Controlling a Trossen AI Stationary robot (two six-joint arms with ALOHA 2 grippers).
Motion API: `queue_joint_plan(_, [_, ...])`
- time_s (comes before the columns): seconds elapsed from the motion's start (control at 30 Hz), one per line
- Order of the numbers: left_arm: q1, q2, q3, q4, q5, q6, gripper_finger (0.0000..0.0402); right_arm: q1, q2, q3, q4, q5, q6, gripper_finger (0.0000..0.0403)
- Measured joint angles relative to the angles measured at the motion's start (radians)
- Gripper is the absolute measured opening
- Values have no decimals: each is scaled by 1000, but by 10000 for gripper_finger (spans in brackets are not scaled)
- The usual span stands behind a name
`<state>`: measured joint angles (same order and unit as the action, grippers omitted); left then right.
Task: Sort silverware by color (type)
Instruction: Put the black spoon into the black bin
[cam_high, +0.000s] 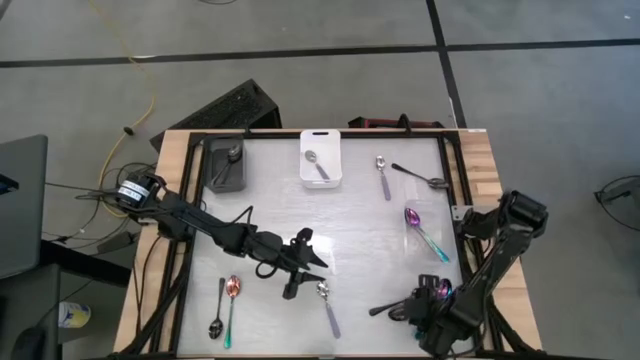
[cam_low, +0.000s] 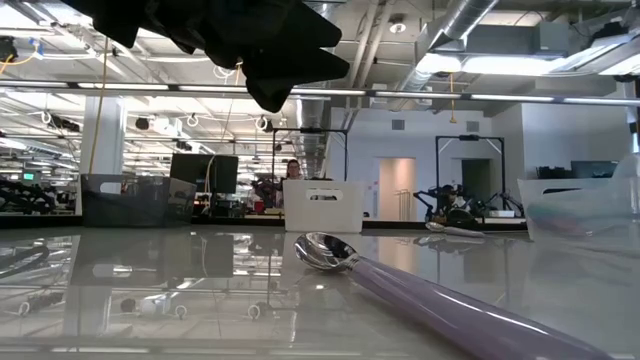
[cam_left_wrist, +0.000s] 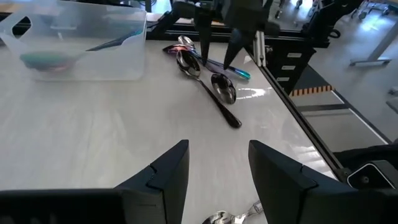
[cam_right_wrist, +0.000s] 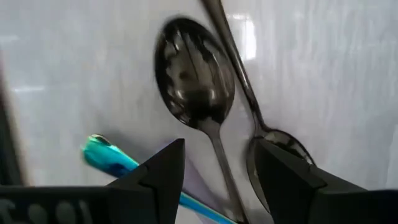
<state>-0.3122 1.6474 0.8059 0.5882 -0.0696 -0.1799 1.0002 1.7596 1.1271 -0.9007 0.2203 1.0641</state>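
Down at the table's near right corner, the right gripper (cam_right_wrist: 214, 180) hangs spread over a dark shiny metal spoon (cam_right_wrist: 198, 81); next it should drop and pinch. Left gripper (cam_high: 297, 268) waits mid-table, spread, empty.

Grey concrete floor (cam_high: 300, 30), yellow cable (cam_high: 140, 60)

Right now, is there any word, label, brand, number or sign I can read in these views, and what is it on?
None can be read in any view.
The white bin, dark bin and spoons carry no visible lettering.
The yellow-and-black striped strip beside the table in the left wrist view is a pattern, not text.
Screens and fixtures in the room behind, in the low view, are too small to read.
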Motion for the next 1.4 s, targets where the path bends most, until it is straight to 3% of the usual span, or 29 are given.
queue_joint_plan(0.37, [12, 0, -1, -3, -3, -6, 151, -1, 62, 0, -11, -13, 0, 197])
queue_joint_plan(0.47, [12, 0, -1, -5, -2, -6, 151, -2, 61, 0, -10, -14, -12, 161])
queue_joint_plan(0.7, [12, 0, -1, -9, 1, -13, 151, -2, 59, 1, 25, -12, -29, 35])
queue_joint_plan(0.8, [11, 0, -1, -13, 20, -16, 151, -8, 43, 1, 13, 1, -15, 17])
queue_joint_plan(0.93, [11, 0, -1, -15, 22, -16, 151, -32, -7, 7, 4, 106, -14, 28])
queue_joint_plan(1.17, [10, -1, -1, -49, 21, -15, 151, -136, -181, 42, 54, 422, -134, 18])
queue_joint_plan(1.27, [2, -1, -1, -64, 18, -42, 151, -185, -262, 43, 149, 456, -177, 21])
queue_joint_plan(1.4, [-30, 2, -1, -68, 14, -43, 151, -212, -319, 43, 406, 444, -406, 21])
